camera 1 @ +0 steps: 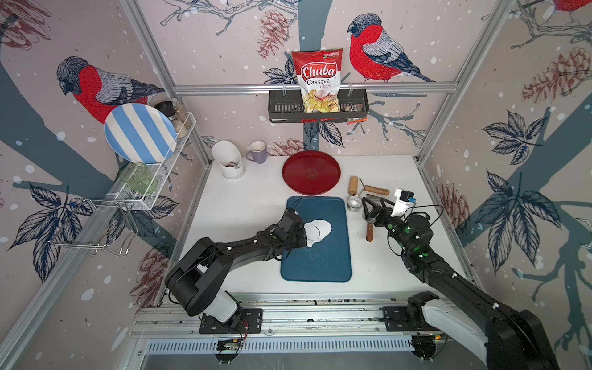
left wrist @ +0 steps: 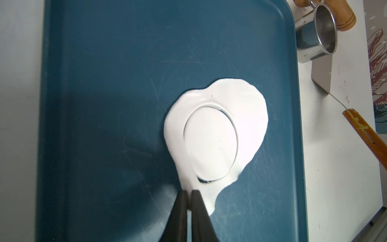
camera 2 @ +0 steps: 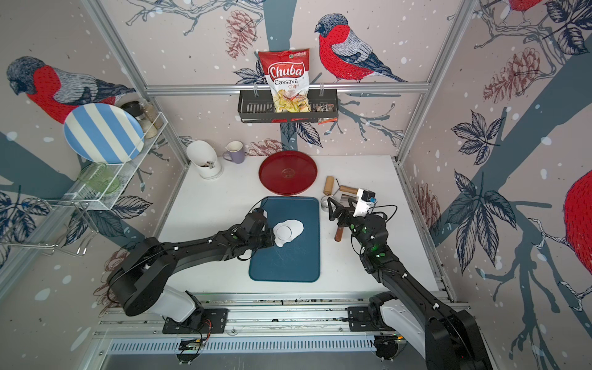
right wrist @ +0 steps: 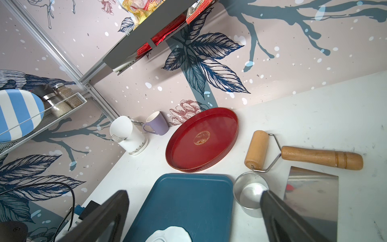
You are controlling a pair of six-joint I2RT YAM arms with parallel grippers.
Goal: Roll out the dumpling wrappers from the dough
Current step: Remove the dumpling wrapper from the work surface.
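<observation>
White desk [camera 1: 243,205] fills the floor of a cell papered with red-breasted birds, and a blue board [camera 1: 317,262] lies near its middle. On the board's far half rests the dough [left wrist: 247,109], a flat white sheet with an uneven, heart-like outline. A round dumpling wrapper [left wrist: 210,144] has been cut inside it and sits in place, ringed by the scrap, with a thin dark slit showing along parts of the cut. The left hand [left wrist: 189,191] reaches in from the board's left side; its two black fingers are pinched almost together on the narrow tail of the dough, and white shows between them. The right hand [camera 1: 372,205] hangs above the desk just right of the board with its fingers spread wide and nothing between them. Just beside it stands a small steel ring [camera 1: 353,202] on the desk, close to the board's far right corner. A wooden roller [camera 1: 354,185] lies just behind the ring, a steel scraper [right wrist: 314,188] lies to the ring's right, and a red round tray [camera 1: 298,166] sits behind the board.
</observation>
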